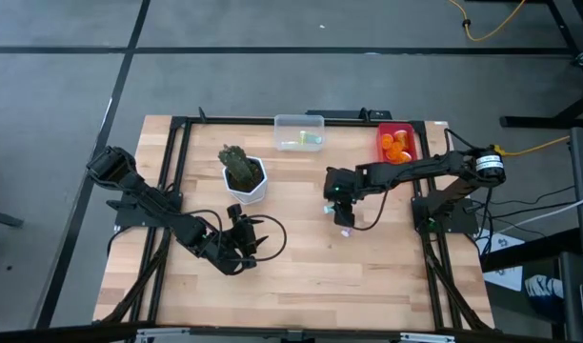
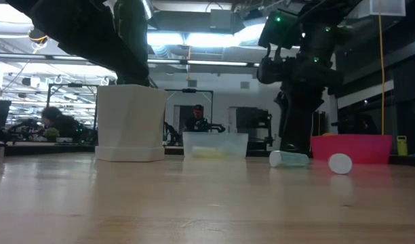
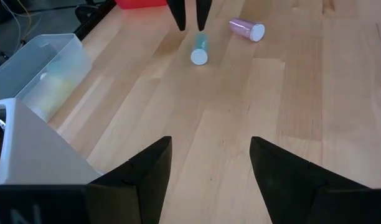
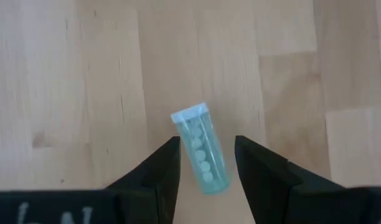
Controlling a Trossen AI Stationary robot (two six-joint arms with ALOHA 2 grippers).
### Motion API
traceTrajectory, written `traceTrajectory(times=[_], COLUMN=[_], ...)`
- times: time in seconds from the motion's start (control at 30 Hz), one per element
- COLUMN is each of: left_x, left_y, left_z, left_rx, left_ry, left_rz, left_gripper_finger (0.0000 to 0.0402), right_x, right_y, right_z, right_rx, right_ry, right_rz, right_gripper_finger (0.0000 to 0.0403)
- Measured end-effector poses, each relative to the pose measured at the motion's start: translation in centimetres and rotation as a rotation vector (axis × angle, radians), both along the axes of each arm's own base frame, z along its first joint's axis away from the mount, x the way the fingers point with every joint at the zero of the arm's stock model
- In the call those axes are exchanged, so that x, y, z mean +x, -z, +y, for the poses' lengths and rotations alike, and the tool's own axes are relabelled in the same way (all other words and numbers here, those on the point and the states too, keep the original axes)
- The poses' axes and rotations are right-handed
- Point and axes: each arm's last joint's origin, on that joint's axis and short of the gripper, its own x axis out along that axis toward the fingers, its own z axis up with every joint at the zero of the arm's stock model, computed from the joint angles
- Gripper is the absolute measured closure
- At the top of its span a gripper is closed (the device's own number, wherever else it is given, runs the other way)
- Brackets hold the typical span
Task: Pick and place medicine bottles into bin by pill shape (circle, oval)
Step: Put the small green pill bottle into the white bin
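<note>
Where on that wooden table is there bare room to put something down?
The near strip of the wooden table, in front of both arms, lies bare. So does the stretch between the white hexagonal plant pot and the right gripper. The far edge is crowded: the clear plastic bin and red bin. Two small bottles lie by the right gripper.

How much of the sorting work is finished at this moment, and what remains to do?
Done: orange bottles lie in the red bin, and something pale lies in the clear bin. In hand: the right gripper hovers just above a teal bottle lying on the table, fingers not yet down around it. Left: that bottle and a pink bottle nearby. The left gripper waits open.
</note>
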Motion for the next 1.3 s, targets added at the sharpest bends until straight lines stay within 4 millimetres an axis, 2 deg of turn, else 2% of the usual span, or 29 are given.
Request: traceTrajectory(times=[0.3, 0.57, 0.67, 0.8, 0.93, 1.3], left_x=[0.0, 0.0, 0.0, 0.0, 0.0, 0.0], left_y=[0.0, 0.0, 0.0, 0.0, 0.0, 0.0], left_z=[0.0, 0.0, 0.0, 0.0, 0.0, 0.0], left_rx=[0.001, 0.002, 0.002, 0.002, 0.001, 0.001], left_ry=[0.001, 0.002, 0.002, 0.002, 0.002, 0.001], left_rz=[0.000, 0.001, 0.001, 0.001, 0.001, 0.000], left_gripper_finger=[0.0191, 0.0191, 0.0191, 0.0191, 0.0191, 0.0191], right_x=[0.1, 0.1, 0.0, -0.4, -1.4, -2.4], right_y=[0.0, 0.0, 0.0, 0.7, 2.3, 4.8], right_z=[0.0, 0.0, 0.0, 0.0, 0.1, 0.1], right_rx=[-0.004, 0.002, 0.003, 0.002, -0.016, -0.046], right_ry=[-0.007, 0.009, 0.010, 0.007, -0.038, -0.088], right_rz=[-0.007, -0.007, -0.007, 0.014, 0.044, -0.051], right_gripper_finger=[0.0241, 0.0156, 0.0136, 0.0132, 0.0137, 0.0140])
